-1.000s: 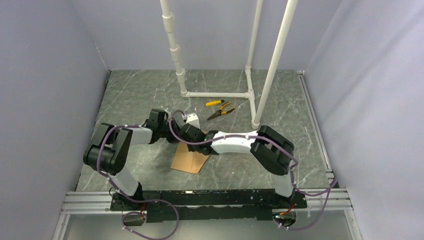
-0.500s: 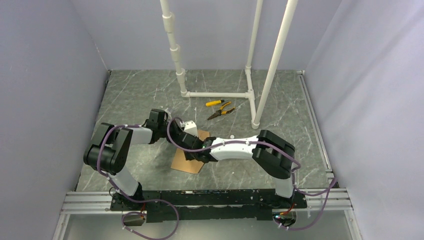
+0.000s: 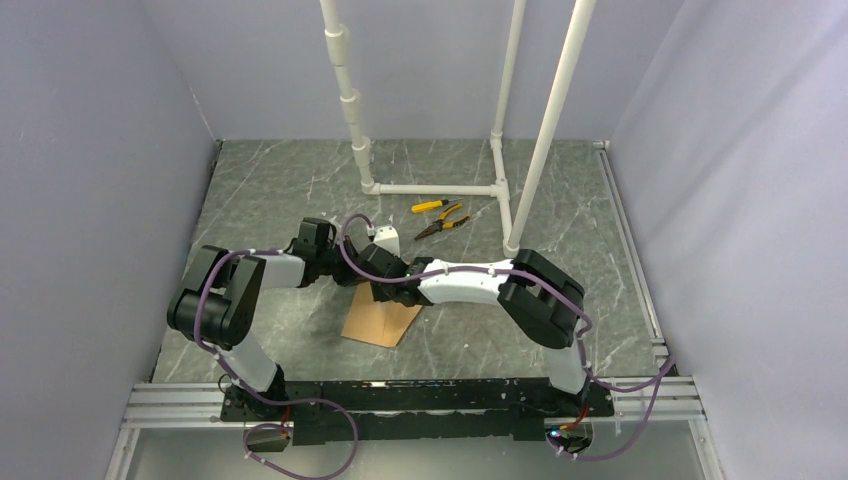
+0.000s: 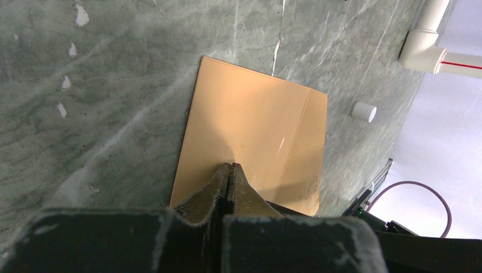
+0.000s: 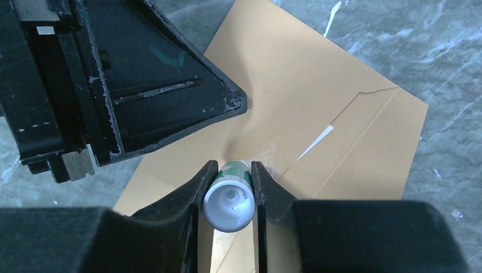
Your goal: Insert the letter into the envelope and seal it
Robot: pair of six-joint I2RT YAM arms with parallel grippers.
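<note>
Count of envelope point(image 4: 250, 142): one, kraft-brown, laid flat on the desk point(image 4: 113, 85) between the two arms
Count of glue stick point(image 5: 229, 205): one, white with a green label
Count of cap point(image 4: 363, 111): one, small and white, set on the desk near the envelope
Pose of left hand point(image 4: 229, 170): jaws pressed together, tips set down on the envelope
Pose of right hand point(image 5: 232, 166): narrowed around the glue stick, whose far end is held against the envelope
</note>
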